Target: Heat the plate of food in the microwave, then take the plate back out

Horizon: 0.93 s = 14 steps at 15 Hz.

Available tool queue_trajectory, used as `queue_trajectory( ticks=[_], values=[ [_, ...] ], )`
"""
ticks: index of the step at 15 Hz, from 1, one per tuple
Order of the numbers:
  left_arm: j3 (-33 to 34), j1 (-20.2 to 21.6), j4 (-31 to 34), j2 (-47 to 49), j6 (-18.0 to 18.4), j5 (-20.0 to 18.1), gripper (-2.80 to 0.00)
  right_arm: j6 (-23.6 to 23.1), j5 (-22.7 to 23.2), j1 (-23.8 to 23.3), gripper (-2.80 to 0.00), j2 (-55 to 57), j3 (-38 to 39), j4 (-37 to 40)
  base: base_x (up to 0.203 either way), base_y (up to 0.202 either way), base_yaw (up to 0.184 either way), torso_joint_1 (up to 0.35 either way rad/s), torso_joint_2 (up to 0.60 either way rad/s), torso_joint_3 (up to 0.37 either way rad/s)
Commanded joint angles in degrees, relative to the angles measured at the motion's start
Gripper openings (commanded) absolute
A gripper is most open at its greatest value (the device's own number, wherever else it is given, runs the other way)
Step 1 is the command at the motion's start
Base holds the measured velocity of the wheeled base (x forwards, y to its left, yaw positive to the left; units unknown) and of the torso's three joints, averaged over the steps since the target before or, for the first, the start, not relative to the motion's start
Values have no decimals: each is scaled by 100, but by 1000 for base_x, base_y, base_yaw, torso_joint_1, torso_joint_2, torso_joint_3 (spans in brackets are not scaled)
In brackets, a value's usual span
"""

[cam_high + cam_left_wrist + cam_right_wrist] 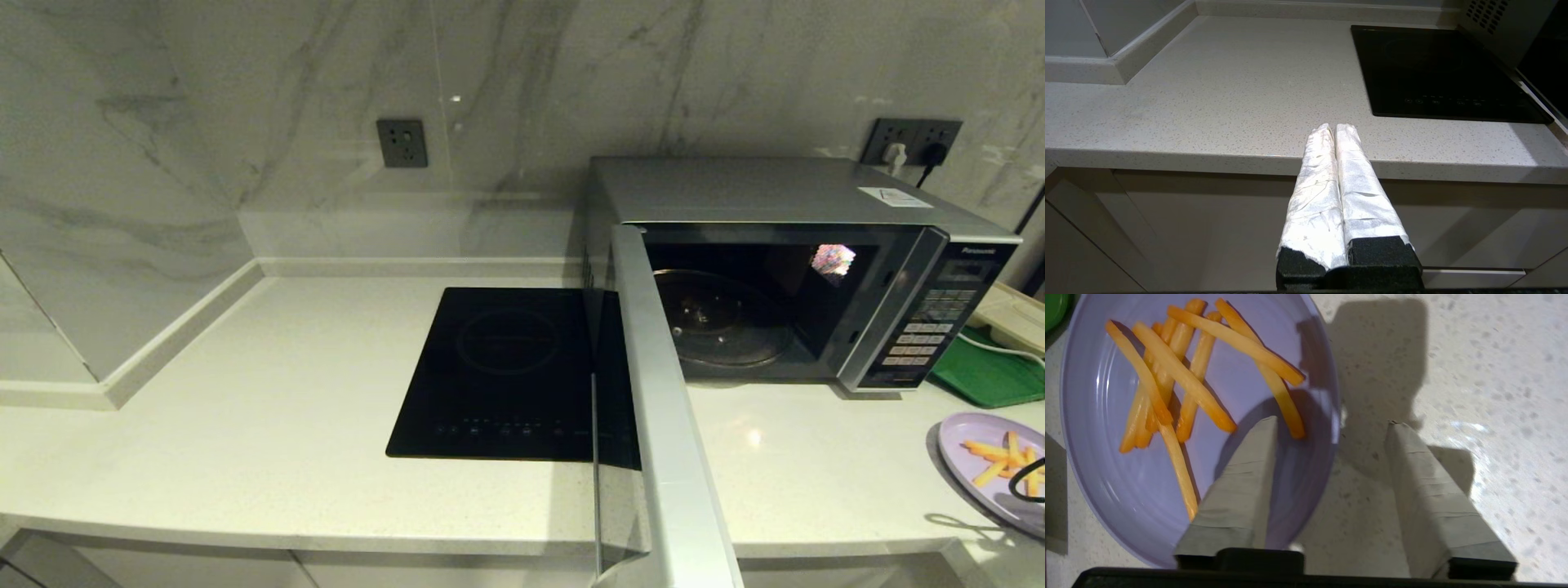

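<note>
The plate of food is a lilac plate with thin orange fries, lying on the counter at the far right front. The microwave stands behind it with its door swung wide open toward me and its glass turntable bare. In the right wrist view my right gripper is open and straddles the rim of the plate: one finger is over the plate near the fries, the other over the bare counter. My left gripper is shut and empty, held higher than the counter, before its front edge.
A flat black induction hob is set into the counter left of the open door. A green tray lies right of the microwave, behind the plate, with a white object on it. Marble walls close the back and left.
</note>
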Motion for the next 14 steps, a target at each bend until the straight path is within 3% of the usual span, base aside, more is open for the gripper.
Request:
queue_trajectory(
  ticks=[1, 4, 6, 7, 11, 14],
  values=[
    [1, 1, -5, 0, 0, 2, -280, -84, 34, 4, 0, -608, 265, -20, 0, 0, 0, 0, 0, 0],
    [1, 1, -5, 0, -7, 2, -280, -418, 453, 11, 0, -1658, 457, 212, 0, 0, 0, 0, 0, 0],
    [1, 1, -5, 0, -5, 2, -280, -680, 876, 47, 0, -2473, 454, 881, 0, 0, 0, 0, 0, 0],
    [1, 1, -5, 0, -8, 2, -280, -833, 1197, 65, -280, -2917, 434, 1349, 0, 0, 0, 0, 0, 0],
    [1, 1, -5, 0, -4, 2, -280, -1475, 2225, 135, -280, -4613, 42, 3888, 0, 0, 0, 0, 0, 0],
    [1, 1, -5, 0, 1, 2, -280, -1945, 2776, 385, -280, -5649, -729, 5860, 0, 0, 0, 0, 0, 0]
  ],
)
